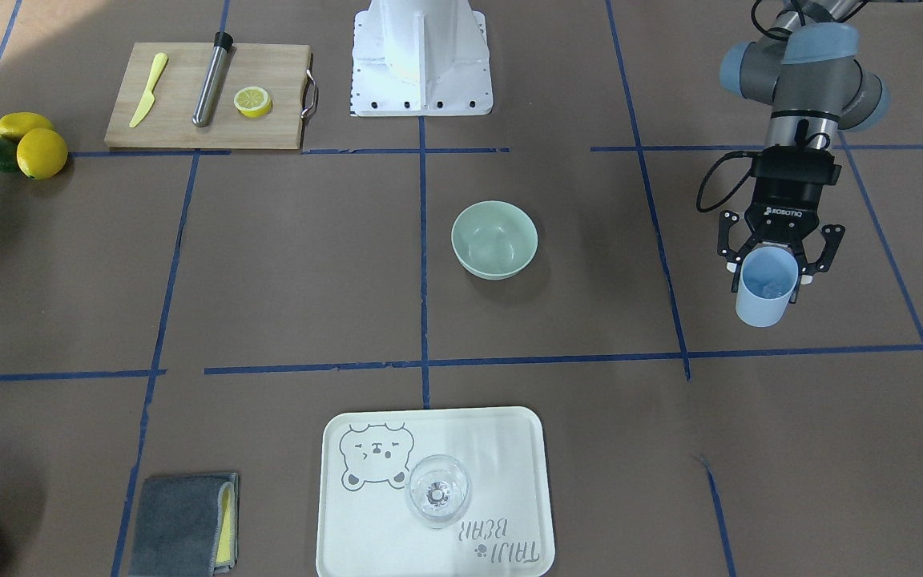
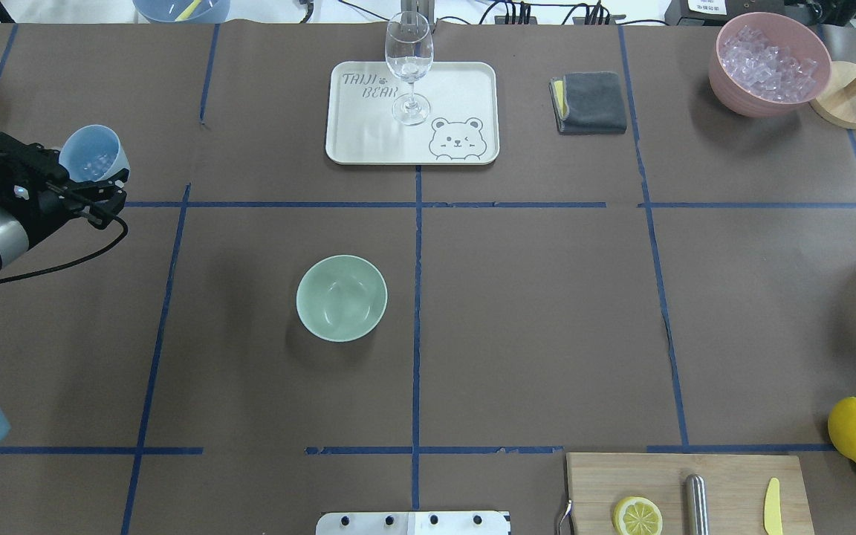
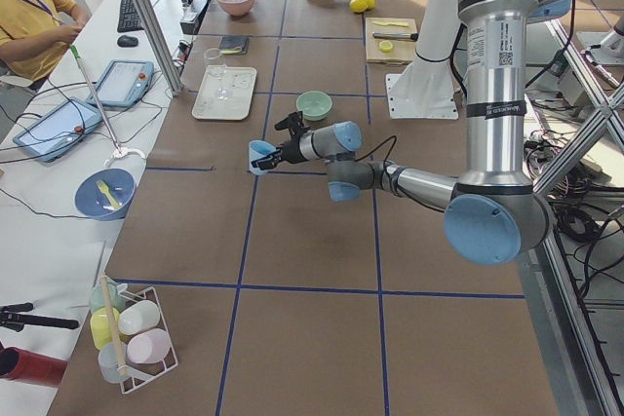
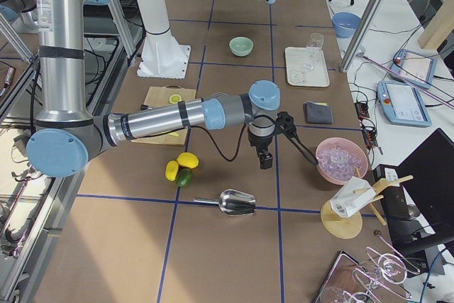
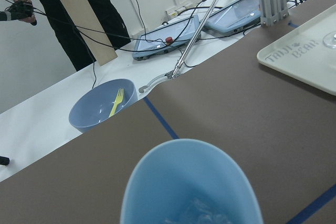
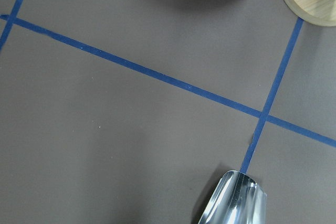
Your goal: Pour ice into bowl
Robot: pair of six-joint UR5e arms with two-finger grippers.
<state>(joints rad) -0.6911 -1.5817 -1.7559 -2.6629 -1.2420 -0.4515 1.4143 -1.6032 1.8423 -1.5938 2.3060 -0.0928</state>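
Reading the overhead view as a clock face centred on the bowl [image 2: 342,298], the mint-green bowl stands mouth-up on the brown table [image 2: 532,312], just left of the middle blue tape line, with nothing visible inside it. At about 10 o'clock from it, well apart and near the table's left edge, the left gripper [image 1: 772,271] has its fingers [image 1: 824,247] clamped on either side of a light blue cup [image 2: 93,154], gripping it near the rim. The cup is held roughly upright with its mouth open, and the ice [image 5: 197,212] lies in the bottom of it as a small cluster of clear cubes. The cup's base is clear of the table. At about 1 o'clock from the bowl lies a cream tray [image 2: 465,82] with a bear print, and a clear stemmed glass [image 2: 408,67] stands on it. At 2 o'clock are a folded grey cloth [image 2: 590,102] and, farther out, a pink tub [image 2: 725,82] heaped with more clear cubes. At 4 o'clock is a wooden cutting board [image 2: 725,475] with a lemon half [image 2: 637,516] on it. The right gripper [image 4: 298,140] shows only in the right side view, beside the pink tub, and its fingers are wide apart. Its wrist camera looks down on bare table and the tip of a metal scoop [image 6: 233,200].
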